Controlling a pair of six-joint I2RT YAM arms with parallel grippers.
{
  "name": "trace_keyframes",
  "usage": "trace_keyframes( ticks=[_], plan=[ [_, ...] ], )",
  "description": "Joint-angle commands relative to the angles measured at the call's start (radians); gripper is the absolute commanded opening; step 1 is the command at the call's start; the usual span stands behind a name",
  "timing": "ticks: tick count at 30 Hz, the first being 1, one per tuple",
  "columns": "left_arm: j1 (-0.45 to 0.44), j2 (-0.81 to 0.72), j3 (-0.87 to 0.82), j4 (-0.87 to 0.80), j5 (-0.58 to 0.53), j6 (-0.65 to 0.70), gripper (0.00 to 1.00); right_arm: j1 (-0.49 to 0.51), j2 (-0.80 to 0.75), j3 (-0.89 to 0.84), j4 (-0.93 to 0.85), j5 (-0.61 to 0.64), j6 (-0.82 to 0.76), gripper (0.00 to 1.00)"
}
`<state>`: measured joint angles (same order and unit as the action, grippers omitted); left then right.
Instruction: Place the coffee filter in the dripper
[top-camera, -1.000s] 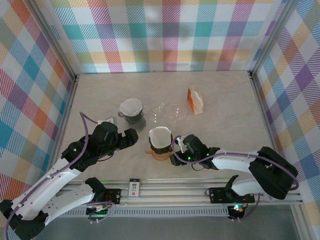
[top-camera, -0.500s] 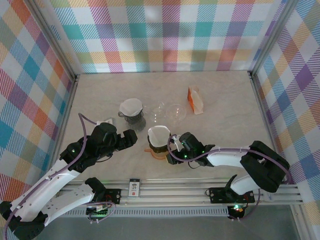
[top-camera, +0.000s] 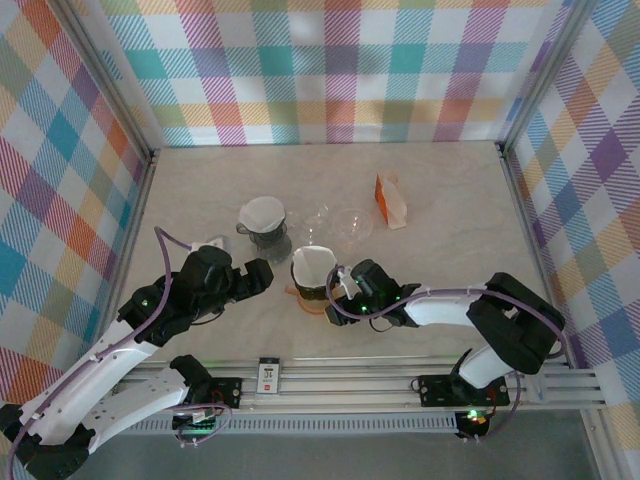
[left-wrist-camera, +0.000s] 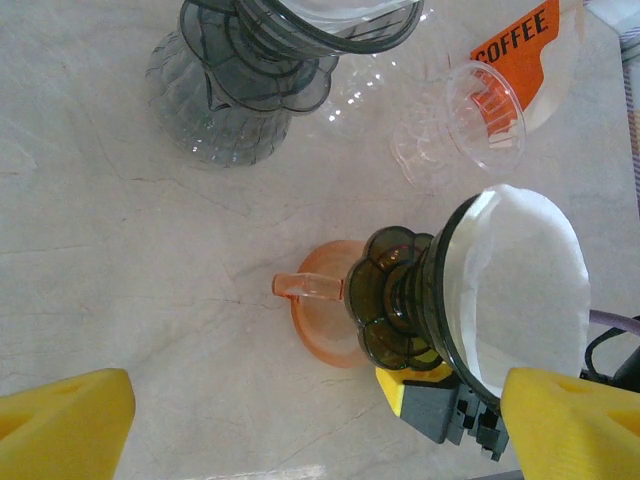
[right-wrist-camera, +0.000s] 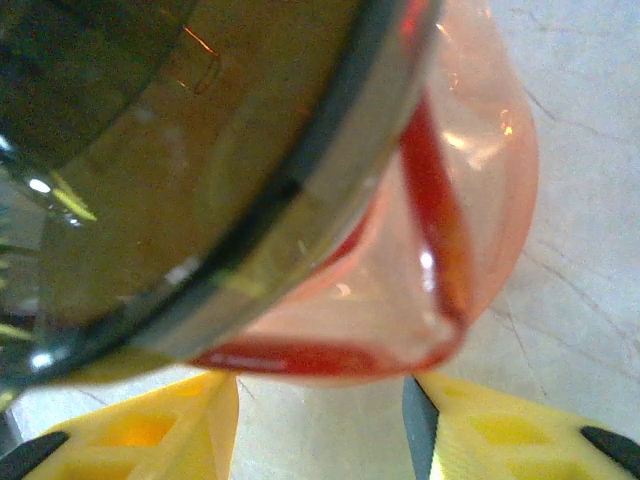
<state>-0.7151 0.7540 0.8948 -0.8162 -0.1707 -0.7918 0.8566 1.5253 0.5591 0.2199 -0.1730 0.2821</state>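
A dark brown dripper stands on an orange saucer with a small handle, and a white coffee filter sits inside it. My right gripper is open at the dripper's right side, low by the saucer. In the right wrist view the saucer's rim and the dripper wall lie just ahead of my right gripper, with bare table between the fingers. My left gripper is wide open and empty, left of the dripper. The left wrist view has my left gripper looking down on the filter.
A second dark dripper with a filter sits on a glass carafe behind. A clear plastic dripper and an orange-and-white coffee bag lie further back. Plaid walls close in the table on three sides.
My right gripper has slid left up against the dripper and its jaws have narrowed a little. The dripper and saucer have shifted slightly left. The left arm has barely moved.
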Motion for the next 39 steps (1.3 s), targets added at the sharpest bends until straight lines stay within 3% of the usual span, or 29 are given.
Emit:
trace_keyframes(
  ticks=[1, 21, 39],
  plan=[
    [0.013, -0.012, 0.032, -0.027, -0.017, 0.012, 0.94, -0.005, 0.024, 0.039, 0.022, -0.025, -0.036, 0.49],
    [0.014, -0.026, 0.043, -0.043, -0.029, 0.015, 0.94, -0.004, 0.198, 0.216, 0.014, -0.101, -0.063, 0.47],
    [0.016, -0.059, 0.061, -0.064, -0.051, 0.023, 0.94, 0.012, 0.319, 0.358, -0.018, -0.097, -0.055, 0.48]
  ],
)
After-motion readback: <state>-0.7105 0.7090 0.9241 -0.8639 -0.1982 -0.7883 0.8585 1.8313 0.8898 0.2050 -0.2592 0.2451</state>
